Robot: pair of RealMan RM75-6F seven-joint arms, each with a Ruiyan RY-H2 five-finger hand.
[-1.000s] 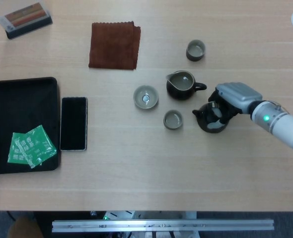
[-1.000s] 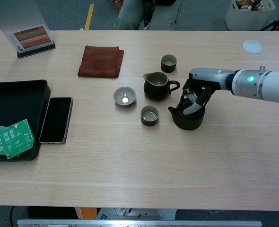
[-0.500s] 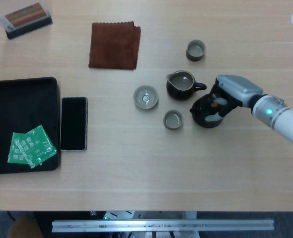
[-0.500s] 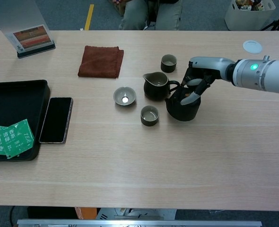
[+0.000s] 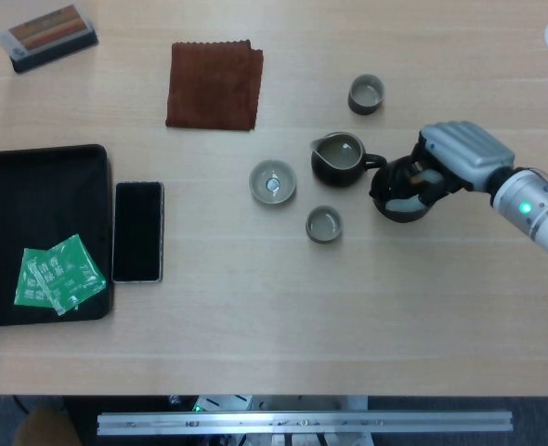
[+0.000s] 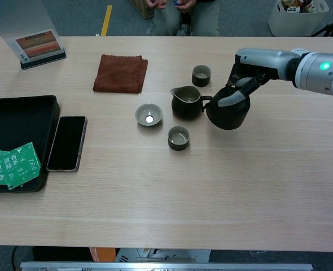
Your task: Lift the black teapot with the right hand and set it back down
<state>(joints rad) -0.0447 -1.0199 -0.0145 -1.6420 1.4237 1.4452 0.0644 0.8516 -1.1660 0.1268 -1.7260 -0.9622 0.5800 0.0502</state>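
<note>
The right hand (image 6: pixel 242 90) is grasping the black teapot (image 6: pixel 228 112) from above, right of frame centre, beside the pitcher (image 6: pixel 186 102). It looks hard, heavy, breakable.

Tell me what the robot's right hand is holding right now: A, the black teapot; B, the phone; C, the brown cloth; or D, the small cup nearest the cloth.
A: the right hand grips the black teapot from above, just right of the dark pitcher; the cloth, phone and cups lie untouched.
</note>
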